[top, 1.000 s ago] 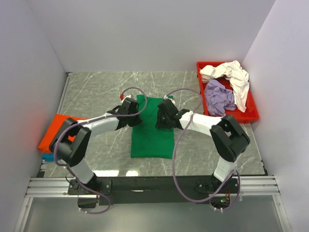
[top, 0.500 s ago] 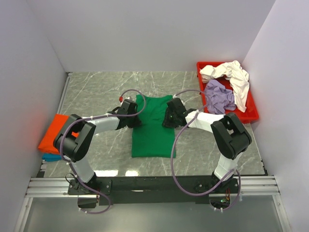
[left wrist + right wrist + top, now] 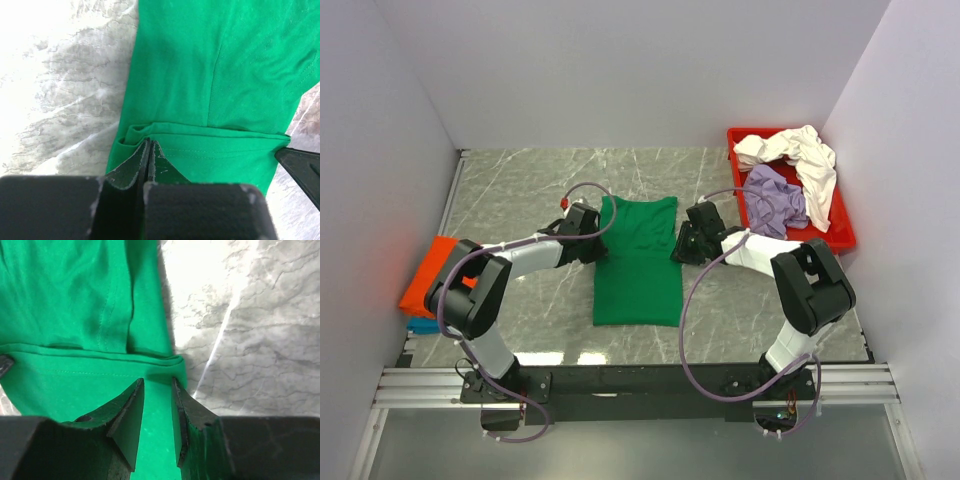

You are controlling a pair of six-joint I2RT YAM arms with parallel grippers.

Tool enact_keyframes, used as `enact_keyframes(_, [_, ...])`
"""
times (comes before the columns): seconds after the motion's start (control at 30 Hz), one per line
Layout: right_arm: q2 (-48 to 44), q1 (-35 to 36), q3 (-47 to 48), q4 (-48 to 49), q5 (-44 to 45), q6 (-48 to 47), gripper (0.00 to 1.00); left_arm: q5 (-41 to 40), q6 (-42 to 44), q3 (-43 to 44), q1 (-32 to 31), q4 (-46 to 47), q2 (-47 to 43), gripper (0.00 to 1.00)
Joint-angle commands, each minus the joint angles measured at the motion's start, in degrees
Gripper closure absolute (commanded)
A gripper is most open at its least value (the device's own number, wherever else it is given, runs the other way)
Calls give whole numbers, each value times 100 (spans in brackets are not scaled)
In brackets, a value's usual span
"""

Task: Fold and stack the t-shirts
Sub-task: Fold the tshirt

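Two edges of the green shirt (image 3: pixel 638 270) are attended: left jaws clamp one folded edge, right jaws stand parted astride the other, likely to lay the fold flat and let go.

Two arms are seen, the left arm (image 3: pixel 525 258) and the right arm (image 3: pixel 765 250), each built of white tubes and bulky black joints. A purple cable (image 3: pixel 682 320) is looped along each (a red fitting (image 3: pixel 564 203) is carried by the left one). Both are bolted to a black bar (image 3: pixel 640 380). The left claw (image 3: pixel 150 142) and right claw (image 3: pixel 157 382) are fitted with black, wedge-shaped, scuffed fingers (image 3: pixel 125 410).
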Motion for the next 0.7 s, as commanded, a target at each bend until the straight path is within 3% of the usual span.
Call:
enact_keyframes(0.0, [-23, -49, 114, -79, 32, -163, 65, -154, 74, 174, 34, -140, -165, 98])
enact_keyframes(0.37, [-145, -180, -140, -27, -83, -207, 66, 66, 109, 77, 113, -78, -190, 96])
enact_keyframes(0.67, [-1629, -418, -587, -300, -460, -251, 62, -260, 329, 61, 131, -790, -1621, 59])
